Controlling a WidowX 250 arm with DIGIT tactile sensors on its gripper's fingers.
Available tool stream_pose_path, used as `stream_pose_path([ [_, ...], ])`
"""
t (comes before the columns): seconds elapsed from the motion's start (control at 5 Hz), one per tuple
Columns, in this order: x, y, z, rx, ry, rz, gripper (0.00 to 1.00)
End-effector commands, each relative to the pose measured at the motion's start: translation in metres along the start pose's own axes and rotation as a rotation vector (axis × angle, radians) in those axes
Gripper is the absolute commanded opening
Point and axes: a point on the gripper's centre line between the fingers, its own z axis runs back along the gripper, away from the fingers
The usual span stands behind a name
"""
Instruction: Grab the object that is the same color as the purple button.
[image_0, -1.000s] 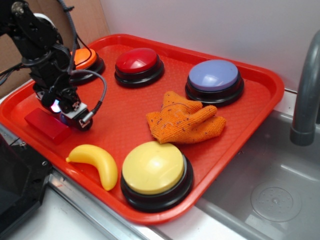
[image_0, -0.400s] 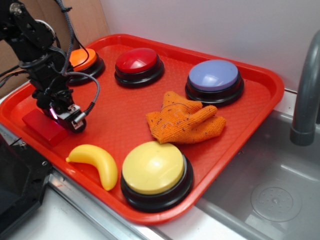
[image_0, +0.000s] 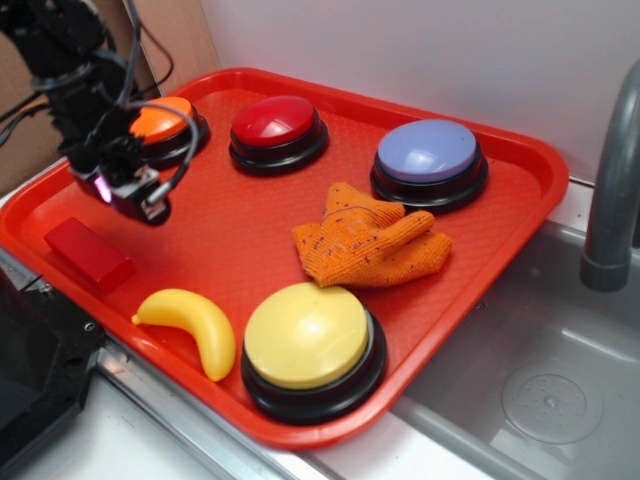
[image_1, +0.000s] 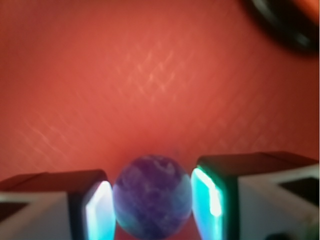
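From my remote station, the gripper (image_0: 128, 192) hangs above the left part of the red tray (image_0: 520, 160), clear of its floor, between the orange-topped button (image_0: 160, 120) and the red block (image_0: 88, 252). The wrist view shows the purple ball (image_1: 152, 196) pinched between the 2 lit finger pads (image_1: 97, 207), one pad touching each side — the tool is clamped on the ball, with blurred tray surface beyond it. In the exterior view the ball itself is too small and too hidden by the gripper body to make out.

The purple button (image_0: 428, 152), lavender-blue on a black base, sits at the far right of the tray, well apart from the gripper. Its colour is the match that singles out the ball. The red-topped button (image_0: 275, 122) stands between it and the orange one; the yellow button (image_0: 308, 338), the yellow banana (image_0: 192, 322) and a crumpled orange cloth (image_0: 372, 240) fill the near half.

As I judge it, the grab is essentially done — the right object is in the fingers and the gripper appears to sit clear of the tray. What is left, if anything, is to hold it securely. A glossy round ball held on only 2 flat pads could slip or squirt out, so I would keep the squeeze steady and avoid any jerk.
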Motion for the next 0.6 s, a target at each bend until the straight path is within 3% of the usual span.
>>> stream_pose_path([
  [0.0, 0.043, -0.033, 0.088, 0.034, -0.101, -0.050, 0.00],
  [0.2, 0.049, -0.038, 0.130, -0.015, -0.151, -0.046, 0.00],
  [0.4, 0.051, -0.032, 0.138, -0.033, -0.166, -0.029, 0.00],
])
